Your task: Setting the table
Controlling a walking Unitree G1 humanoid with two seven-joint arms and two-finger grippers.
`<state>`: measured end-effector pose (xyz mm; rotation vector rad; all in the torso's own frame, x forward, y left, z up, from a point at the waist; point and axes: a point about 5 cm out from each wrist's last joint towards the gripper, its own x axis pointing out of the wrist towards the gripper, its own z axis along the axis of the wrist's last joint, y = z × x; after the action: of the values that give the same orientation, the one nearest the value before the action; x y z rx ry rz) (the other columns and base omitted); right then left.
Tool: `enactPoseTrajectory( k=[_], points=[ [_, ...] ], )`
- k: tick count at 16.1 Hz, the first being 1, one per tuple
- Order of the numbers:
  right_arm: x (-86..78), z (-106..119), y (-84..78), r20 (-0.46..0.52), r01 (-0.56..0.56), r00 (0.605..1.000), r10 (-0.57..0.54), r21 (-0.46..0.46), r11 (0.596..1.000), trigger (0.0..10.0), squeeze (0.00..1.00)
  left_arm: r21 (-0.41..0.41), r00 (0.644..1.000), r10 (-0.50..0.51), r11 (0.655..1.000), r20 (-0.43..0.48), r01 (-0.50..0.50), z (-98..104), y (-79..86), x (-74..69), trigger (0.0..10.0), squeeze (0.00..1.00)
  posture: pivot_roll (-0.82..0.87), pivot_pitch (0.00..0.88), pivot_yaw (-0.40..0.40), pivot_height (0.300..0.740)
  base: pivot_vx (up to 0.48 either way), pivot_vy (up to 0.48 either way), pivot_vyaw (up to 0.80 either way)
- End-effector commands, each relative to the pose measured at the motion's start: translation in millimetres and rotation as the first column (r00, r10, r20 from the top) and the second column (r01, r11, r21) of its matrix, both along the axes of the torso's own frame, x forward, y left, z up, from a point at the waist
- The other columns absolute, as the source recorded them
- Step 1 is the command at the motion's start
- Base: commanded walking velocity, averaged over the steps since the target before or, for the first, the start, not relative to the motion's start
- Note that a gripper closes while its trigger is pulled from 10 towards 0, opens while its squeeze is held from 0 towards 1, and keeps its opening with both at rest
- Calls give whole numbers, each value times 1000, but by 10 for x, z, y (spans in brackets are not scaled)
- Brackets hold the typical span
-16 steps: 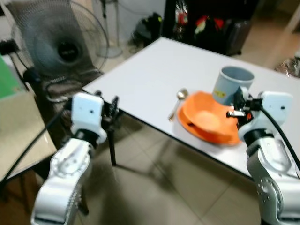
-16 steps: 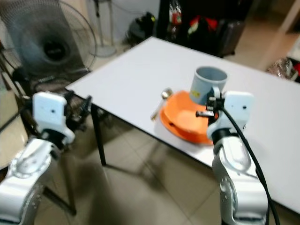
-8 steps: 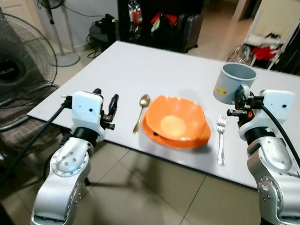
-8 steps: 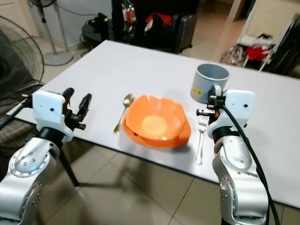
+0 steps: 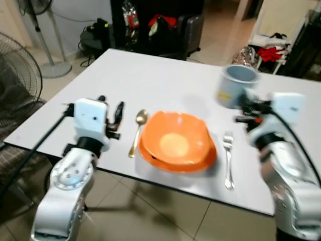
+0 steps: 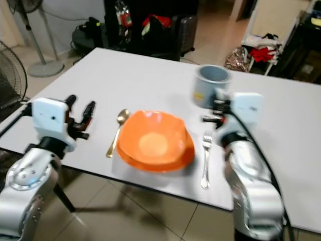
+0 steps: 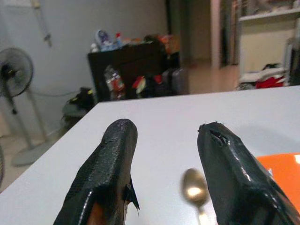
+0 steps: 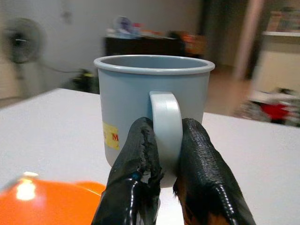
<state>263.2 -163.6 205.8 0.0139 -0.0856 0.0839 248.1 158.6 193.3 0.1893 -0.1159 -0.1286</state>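
White tabletop carrying orange bowl near front edge, gold spoon lying just left of bowl, fork lying just right. Right hand pinching handle of grey mug, holding it above tabletop, far-right of bowl. Left hand hovering left of spoon, fingers spread, gripping nothing.

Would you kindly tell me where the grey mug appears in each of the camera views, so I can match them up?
Left eye view: grey mug upper right, held in the right gripper.
Right eye view: mug upper centre-right, behind the fork.
Left wrist view: the mug is not in it.
Right wrist view: mug in the centre, handle pinched.
Shared landmark: the orange bowl.
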Motion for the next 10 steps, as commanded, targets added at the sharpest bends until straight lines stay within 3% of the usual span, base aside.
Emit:
enactPoseTrajectory(
  k=[1,7,10],
  points=[
    [20,18,1,11,-17,1000,17,-2,1000,10000,0,4,1000,0,1000,4,0,21,7,-9,10000,0,-39,14,-43,740,274,0,0],
    [70,-33,64,-20,-52,998,52,8,999,10000,0,6,1000,-9,1000,6,9,35,0,18,10000,0,-44,13,-36,740,274,0,0],
    [117,-116,55,-85,-28,996,28,-3,1000,10000,0,8,1000,-29,1000,0,29,31,-26,31,10000,0,-42,17,-37,740,284,0,0]
  ],
)
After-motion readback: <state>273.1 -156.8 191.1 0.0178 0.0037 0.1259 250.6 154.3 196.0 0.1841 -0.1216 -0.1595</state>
